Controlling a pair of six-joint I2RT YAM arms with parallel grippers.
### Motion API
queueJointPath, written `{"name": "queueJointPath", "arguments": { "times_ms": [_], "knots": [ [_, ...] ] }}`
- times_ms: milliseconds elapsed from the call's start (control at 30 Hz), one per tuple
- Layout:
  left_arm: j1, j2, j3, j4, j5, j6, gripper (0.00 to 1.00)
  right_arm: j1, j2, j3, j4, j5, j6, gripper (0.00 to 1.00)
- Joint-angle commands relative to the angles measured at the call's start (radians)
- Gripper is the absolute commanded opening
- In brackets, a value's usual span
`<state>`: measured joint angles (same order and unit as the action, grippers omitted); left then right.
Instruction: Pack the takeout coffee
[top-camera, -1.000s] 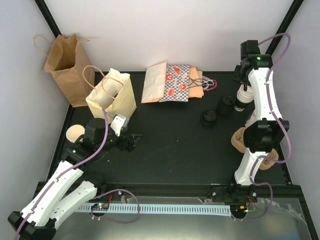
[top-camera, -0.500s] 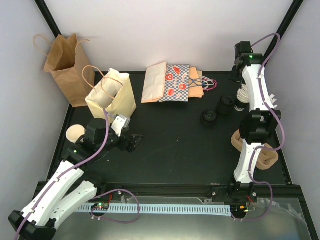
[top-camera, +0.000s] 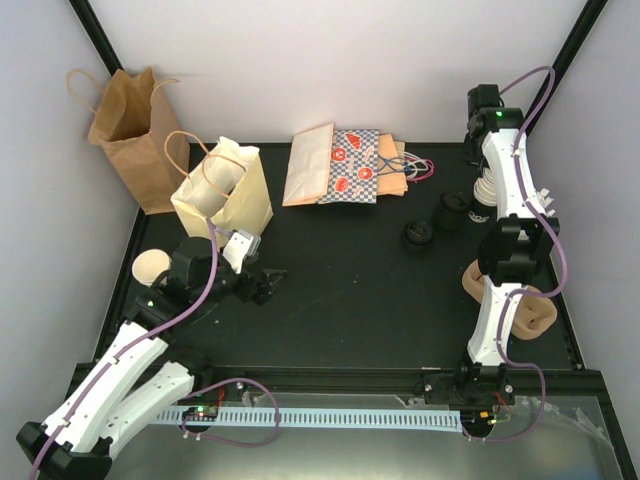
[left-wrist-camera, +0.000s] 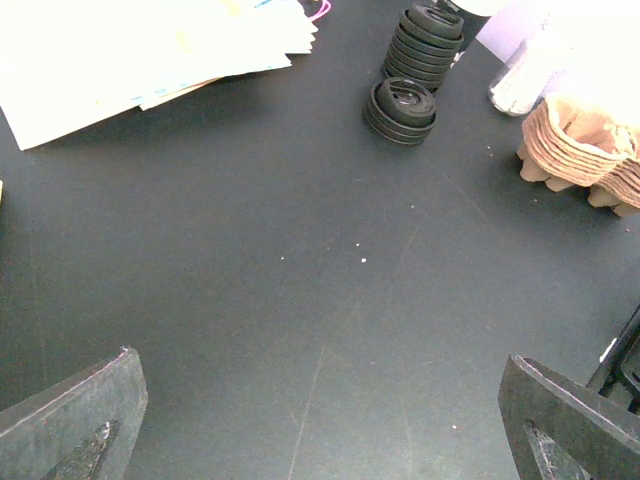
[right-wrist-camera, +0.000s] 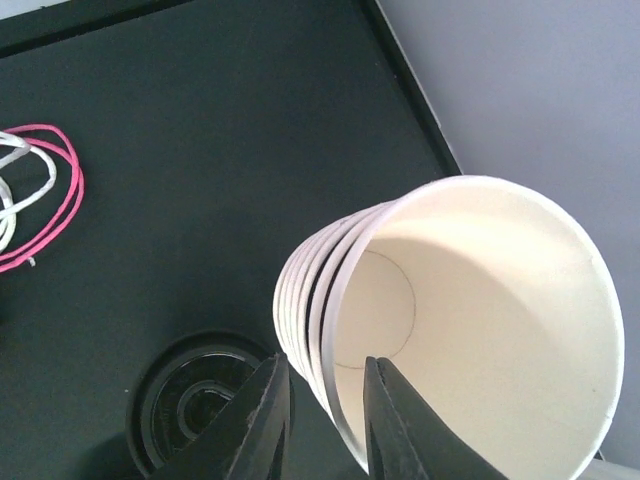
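Note:
A stack of white paper cups (right-wrist-camera: 470, 330) stands at the back right of the table, partly hidden under my right arm in the top view (top-camera: 484, 190). My right gripper (right-wrist-camera: 325, 365) straddles the rim of the top cups, one finger outside and one inside, the jaws narrow and still closing on the rim. Another single cup (top-camera: 150, 267) stands at the left beside my left arm. My left gripper (top-camera: 262, 283) is wide open and empty, high over bare table, its fingers (left-wrist-camera: 80, 420) at the frame corners.
A cream handled bag (top-camera: 225, 190) stands open behind the left gripper, with a brown bag (top-camera: 135, 135) further back. Flat paper bags (top-camera: 345, 165) lie at the back. Black lid stacks (top-camera: 418, 236) (left-wrist-camera: 400, 108) and cardboard cup carriers (top-camera: 478, 280) (left-wrist-camera: 580, 150) sit at the right.
My right arm has shifted back and to the left over the cup stack, mostly in the first half second. My left arm has barely moved.

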<state>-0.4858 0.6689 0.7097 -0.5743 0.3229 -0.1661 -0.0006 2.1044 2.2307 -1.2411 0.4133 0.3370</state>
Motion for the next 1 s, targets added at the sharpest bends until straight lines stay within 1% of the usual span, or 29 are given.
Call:
{"name": "queueJointPath", "arguments": {
  "times_ms": [0,167,600,733,933,967],
  "knots": [
    [-0.003,-0.001,-0.002,0.026,0.004,0.017,0.99,-0.004,0.014,0.047,0.022,0.033,-0.016,0.24],
    [-0.003,0.003,-0.002,0.025,0.005,0.018,0.99,-0.004,0.028,0.067,0.016,0.032,-0.023,0.24],
    [-0.005,0.002,-0.003,0.025,0.008,0.019,0.99,-0.007,0.051,0.051,0.023,0.035,-0.018,0.23],
    [-0.006,0.003,-0.005,0.025,0.004,0.019,0.99,-0.007,0.048,0.051,0.029,0.026,-0.023,0.13],
    [-0.008,0.011,-0.003,0.022,-0.006,0.019,0.99,-0.008,0.039,0.045,0.031,0.017,-0.041,0.02],
    [-0.007,0.012,-0.003,0.023,-0.006,0.019,0.99,-0.007,0.036,0.043,0.03,0.015,-0.043,0.01]
  ]
}}
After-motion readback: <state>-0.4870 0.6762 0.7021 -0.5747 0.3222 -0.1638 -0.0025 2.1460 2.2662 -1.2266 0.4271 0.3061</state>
